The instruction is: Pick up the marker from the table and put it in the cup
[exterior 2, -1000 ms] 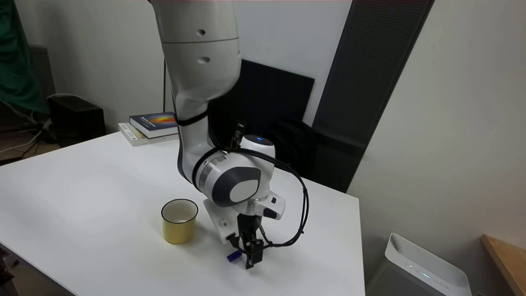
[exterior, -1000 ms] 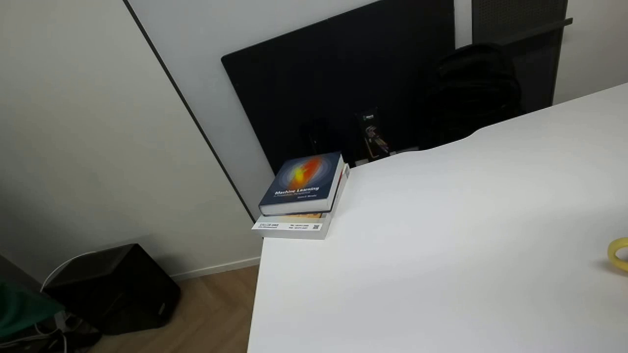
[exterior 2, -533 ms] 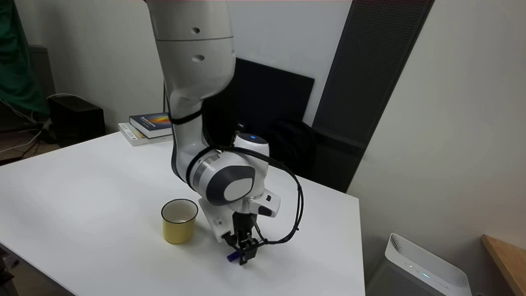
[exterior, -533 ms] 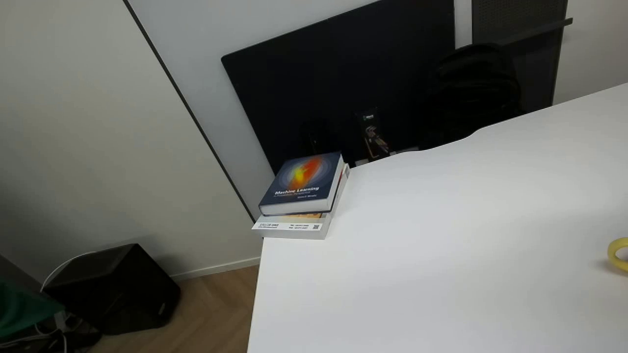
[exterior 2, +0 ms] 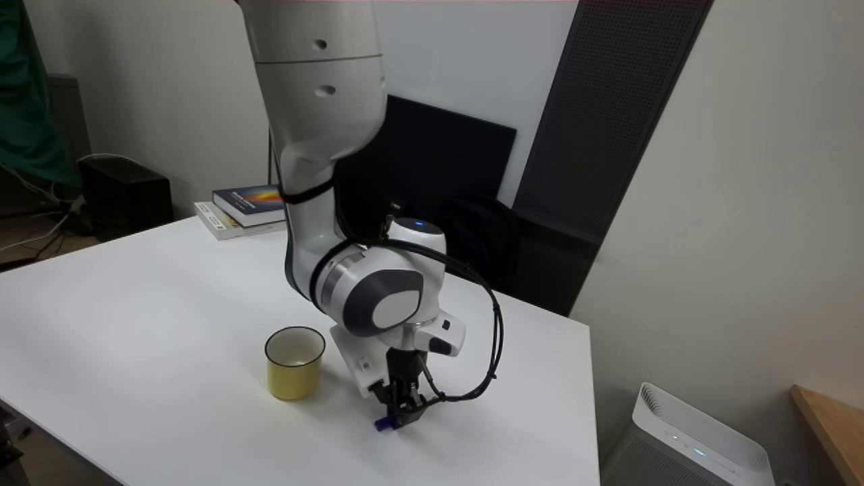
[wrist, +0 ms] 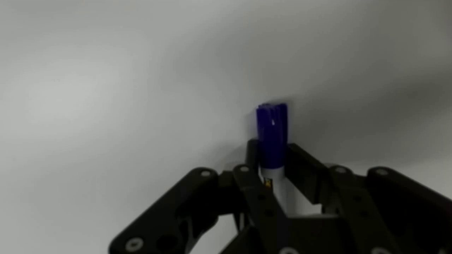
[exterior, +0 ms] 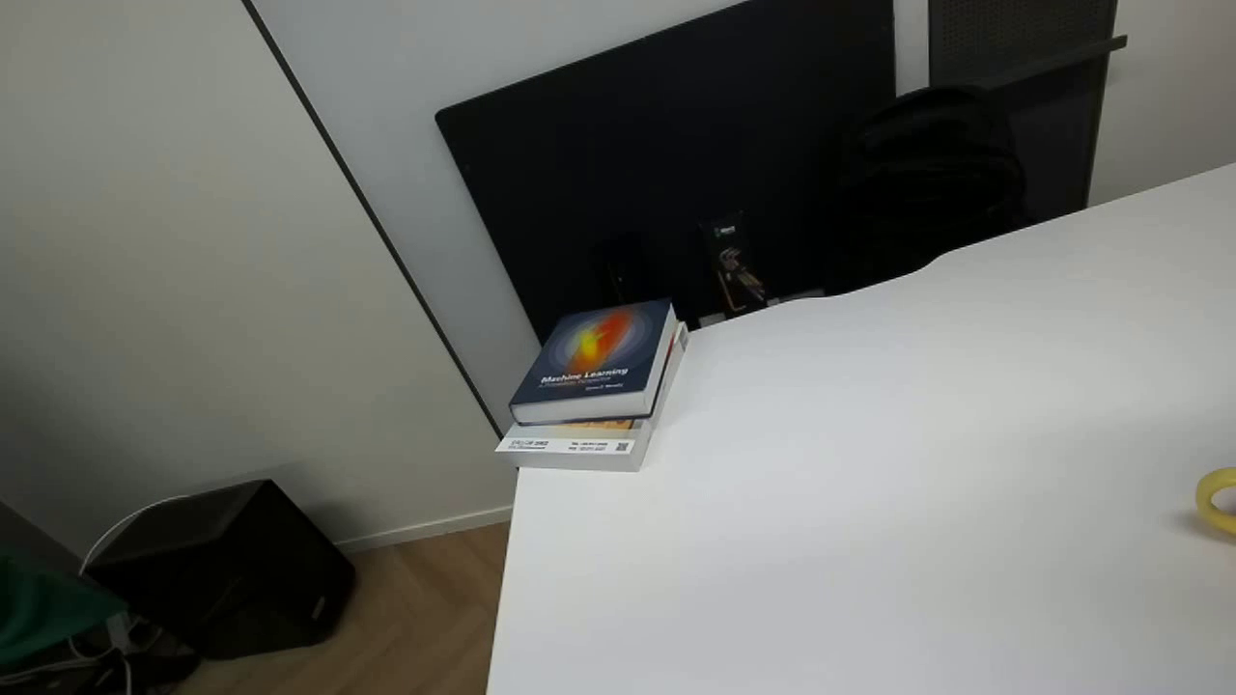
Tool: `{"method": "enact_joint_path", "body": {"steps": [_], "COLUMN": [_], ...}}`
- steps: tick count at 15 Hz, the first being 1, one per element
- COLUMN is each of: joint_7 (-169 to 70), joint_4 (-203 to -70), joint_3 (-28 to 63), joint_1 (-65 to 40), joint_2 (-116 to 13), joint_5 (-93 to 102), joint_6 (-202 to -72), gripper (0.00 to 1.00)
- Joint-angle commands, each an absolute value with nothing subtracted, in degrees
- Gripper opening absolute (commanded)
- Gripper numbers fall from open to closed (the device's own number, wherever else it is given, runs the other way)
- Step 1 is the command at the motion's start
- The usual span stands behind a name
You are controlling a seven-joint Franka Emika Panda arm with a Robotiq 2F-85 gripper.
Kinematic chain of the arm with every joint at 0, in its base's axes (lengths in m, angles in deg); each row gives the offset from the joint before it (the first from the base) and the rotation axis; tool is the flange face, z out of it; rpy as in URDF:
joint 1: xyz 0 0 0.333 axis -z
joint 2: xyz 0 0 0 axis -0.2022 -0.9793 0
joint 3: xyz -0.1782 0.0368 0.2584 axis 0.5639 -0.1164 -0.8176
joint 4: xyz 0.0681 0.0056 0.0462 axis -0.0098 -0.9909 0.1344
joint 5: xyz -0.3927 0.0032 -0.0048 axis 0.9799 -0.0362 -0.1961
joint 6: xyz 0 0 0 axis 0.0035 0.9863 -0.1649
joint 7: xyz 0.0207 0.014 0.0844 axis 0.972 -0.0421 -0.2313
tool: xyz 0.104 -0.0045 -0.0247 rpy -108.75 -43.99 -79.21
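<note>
As the wrist view shows, the black two-fingered gripper (wrist: pixel 272 152) is narrowed to the width of a cylindrical marker (wrist: pixel 272 135) with a blue end and white barrel, its fingers (wrist: pixel 306 173) pressed against either side. Part of the blue end projects beyond them. Whether the marker touches the smooth white table (wrist: pixel 106 158) beneath cannot be told. In an exterior view, a cylindrical yellow cup (exterior 2: pixel 293 383) with a dark rim stands upright on the table, near but apart from the gripper, its pale inner wall visible.
</note>
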State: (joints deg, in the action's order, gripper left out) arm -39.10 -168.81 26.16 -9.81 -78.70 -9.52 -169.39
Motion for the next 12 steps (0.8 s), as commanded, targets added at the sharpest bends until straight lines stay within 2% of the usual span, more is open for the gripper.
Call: {"method": "enact_joint_path", "body": {"steps": [1,3,7,12], "joint_7": [-34.9,-33.5,-31.1,-31.6], "joint_4": [-168.4,-168.1,-167.1,-166.8], "joint_3": [29.9,31.9,34.1,31.1], "joint_1": [-13.7,-15.8,-19.0,-18.2], "joint_2": [-77.5,-76.7,-74.1,-69.0], "joint_5": [-8.4,-7.9,-6.1,-4.1], "joint_6": [-166.5,-164.9,-159.4,-151.5], "gripper": [0.06,0.02,0.05,0.05]}}
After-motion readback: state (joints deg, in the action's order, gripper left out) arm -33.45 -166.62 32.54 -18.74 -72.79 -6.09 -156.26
